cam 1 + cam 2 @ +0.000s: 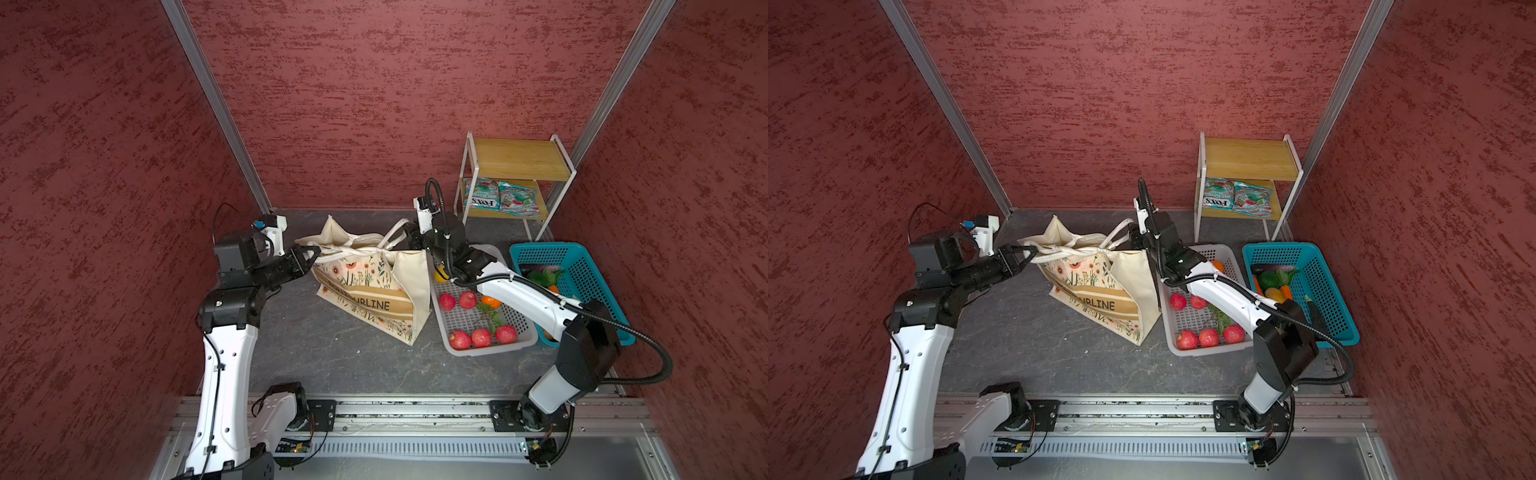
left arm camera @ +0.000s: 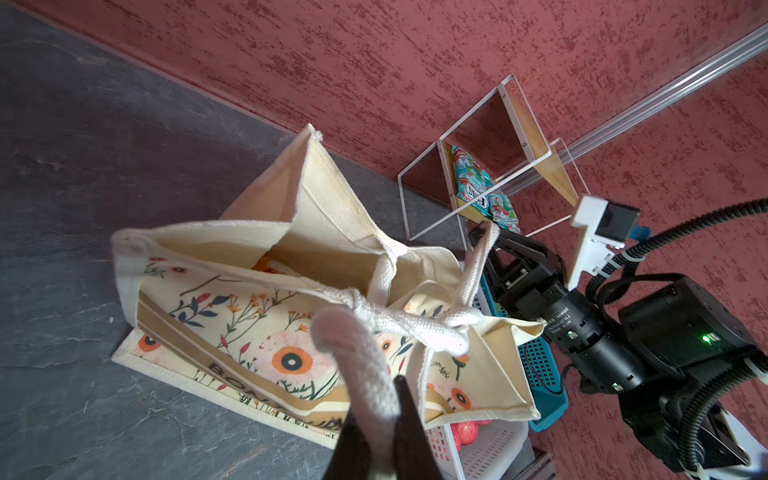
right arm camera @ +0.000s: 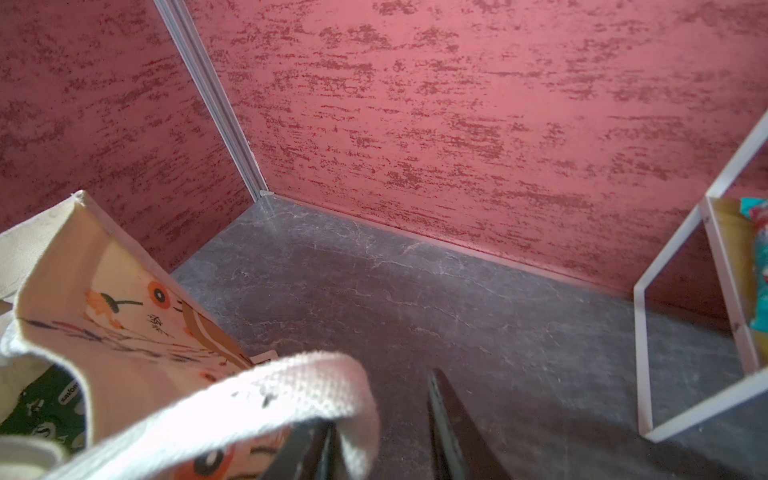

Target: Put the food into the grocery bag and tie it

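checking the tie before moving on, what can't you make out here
Grocery bag contents: folded canvas hides all but an orange sliver, left wrist view.
Right gripper: its hold on the handle is cut by the right wrist view's edge.
Teal basket contents: right arm covers part, both top views.

Printed in dark capitals on the tan band of the canvas tote: BONJOURLINE, partly creased in both top views, only BON seen from the left wrist. Upside down on a teal packet, lower tier of the wooden rack behind the tote: FOX'S. On a black motor collar beside the tote: DAMIAO. White lettering on a green packet inside the tote, unreadable.
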Controlling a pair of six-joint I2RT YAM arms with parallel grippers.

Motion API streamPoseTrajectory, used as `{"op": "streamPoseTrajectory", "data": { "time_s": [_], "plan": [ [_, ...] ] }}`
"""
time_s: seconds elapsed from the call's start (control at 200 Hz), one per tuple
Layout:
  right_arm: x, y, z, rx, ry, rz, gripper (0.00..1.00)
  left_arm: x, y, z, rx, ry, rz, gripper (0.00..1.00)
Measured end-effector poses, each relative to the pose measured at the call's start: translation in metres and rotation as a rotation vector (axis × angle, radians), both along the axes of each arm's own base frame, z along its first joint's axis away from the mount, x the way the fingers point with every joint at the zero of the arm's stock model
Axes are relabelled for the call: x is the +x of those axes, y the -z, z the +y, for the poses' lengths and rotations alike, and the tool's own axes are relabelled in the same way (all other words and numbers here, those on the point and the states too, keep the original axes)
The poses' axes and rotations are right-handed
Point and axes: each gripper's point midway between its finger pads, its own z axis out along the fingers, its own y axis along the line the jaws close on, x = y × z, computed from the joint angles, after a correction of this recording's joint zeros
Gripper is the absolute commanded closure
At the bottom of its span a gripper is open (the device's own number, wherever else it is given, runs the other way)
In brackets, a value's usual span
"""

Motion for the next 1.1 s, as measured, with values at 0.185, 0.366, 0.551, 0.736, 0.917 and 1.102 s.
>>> {"op": "streamPoseTrajectory", "data": {
  "time_s": [0.185, 0.366, 0.551, 0.736, 0.917, 1.102],
  "plan": [
    [-0.013, -0.005, 0.004, 0.080, -0.065, 0.039, 0.95, -0.001, 0.005, 0.002, -0.013, -0.003, 0.016, 1.00],
    [-0.015, 0.001, 0.005, 0.099, -0.104, 0.083, 1.00, -0.002, 0.005, 0.000, -0.019, 0.005, 0.017, 1.00],
    [-0.014, 0.002, 0.002, 0.114, -0.082, 0.098, 1.00, -0.001, 0.006, 0.002, -0.022, -0.004, 0.021, 1.00],
    [-0.019, -0.001, -0.011, 0.161, -0.020, 0.131, 1.00, -0.002, 0.015, 0.023, -0.045, -0.101, 0.080, 1.00],
    [-0.040, -0.004, -0.025, 0.238, 0.001, 0.184, 1.00, -0.006, 0.030, 0.034, -0.070, -0.157, 0.130, 1.00],
    [-0.052, 0.009, -0.034, 0.279, 0.014, 0.243, 1.00, -0.009, 0.057, 0.040, -0.098, -0.178, 0.192, 1.00]
  ]
}}
